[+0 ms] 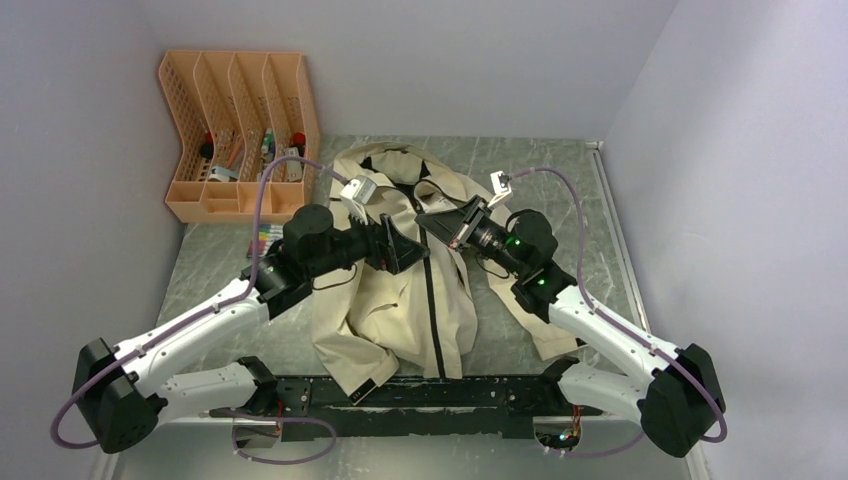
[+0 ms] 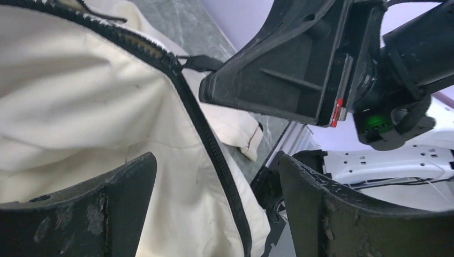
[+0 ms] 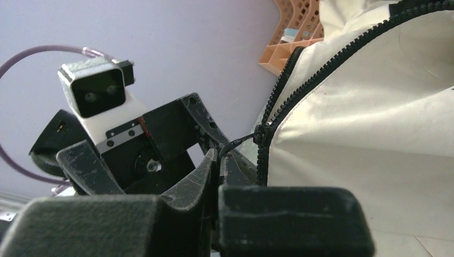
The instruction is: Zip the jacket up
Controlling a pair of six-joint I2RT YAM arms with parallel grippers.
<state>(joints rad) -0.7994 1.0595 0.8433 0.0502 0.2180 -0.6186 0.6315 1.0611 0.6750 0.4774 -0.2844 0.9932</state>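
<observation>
Two grippers met over the chest of the jacket [image 1: 385,310]. It lay on the grey table [image 1: 215,275] in the middle of the scene, its front lifted well up, with its collar toward the far wall and its hem at the near edge by the arm bases. One sleeve trailed off to the right under the right arm. The dark zipper [image 1: 432,320] ran as a joined line from the hem up to about chest height. Farther up, the two front edges spread apart toward the collar.

The right gripper [image 3: 218,160] reached in from the right with its jaws pressed together. They pinched the thin black zipper pull [image 3: 238,143], which ran from the fingertips to the slider [image 3: 260,133] at the top of the joined teeth. Cream cloth hung to the right of the slider in the right wrist view, and the unjoined teeth curved away above it.

The left gripper [image 2: 217,159] came in from the left, just nearer than the slider, with its jaws spread wide and holding nothing. One of its fingers [image 2: 115,203] sat over the cream front panel. The joined teeth passed through the gap between the two fingers. Whether either finger touched the cloth could not be told. The tips of the two grippers were close together.

An orange organiser [image 1: 240,130] with upright slots stood in the far left corner, close beside the jacket.
</observation>
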